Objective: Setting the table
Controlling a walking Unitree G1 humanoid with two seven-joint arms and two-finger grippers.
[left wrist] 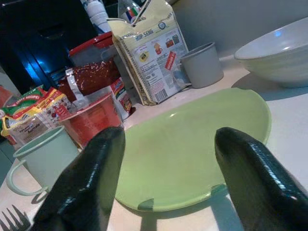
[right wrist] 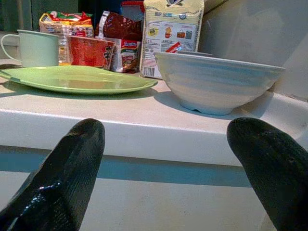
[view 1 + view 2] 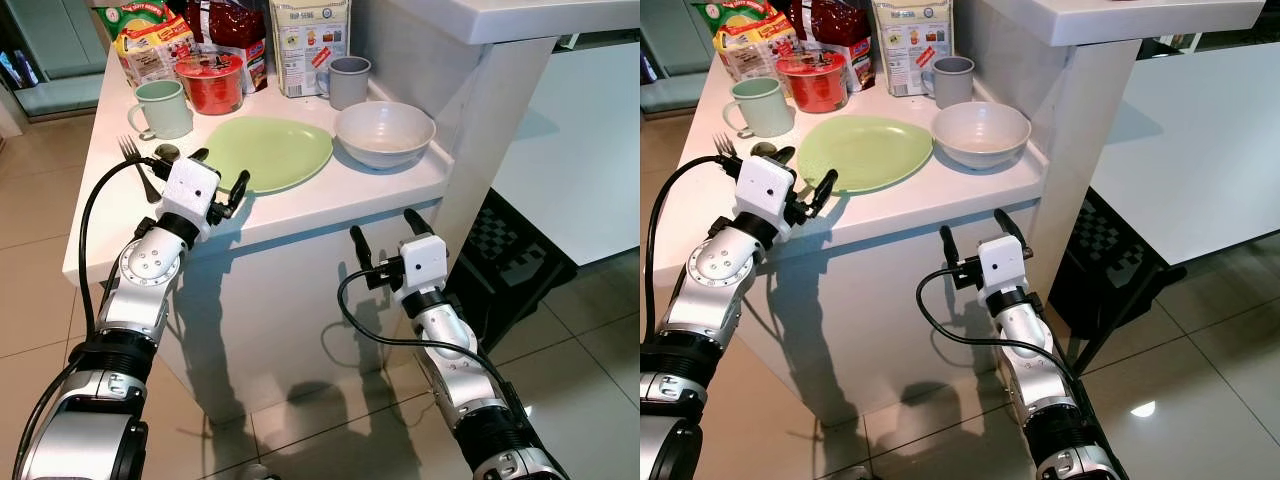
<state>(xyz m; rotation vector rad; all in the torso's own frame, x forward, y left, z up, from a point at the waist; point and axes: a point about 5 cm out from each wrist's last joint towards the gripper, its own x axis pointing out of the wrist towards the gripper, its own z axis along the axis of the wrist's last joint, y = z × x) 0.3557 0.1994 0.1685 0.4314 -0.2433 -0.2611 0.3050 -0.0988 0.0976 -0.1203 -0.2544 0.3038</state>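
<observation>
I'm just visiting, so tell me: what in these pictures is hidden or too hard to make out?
- Spoon: in the left eye view the left gripper covers most of it; its handle is hidden.
- Fork: the arm's black cable crosses its handle.
- Snack packets: cut off by the top edge in both eye views, print too small to read.
- Grey cup: its inside is hidden by the viewing angle.
- Right gripper: below the counter edge.
</observation>
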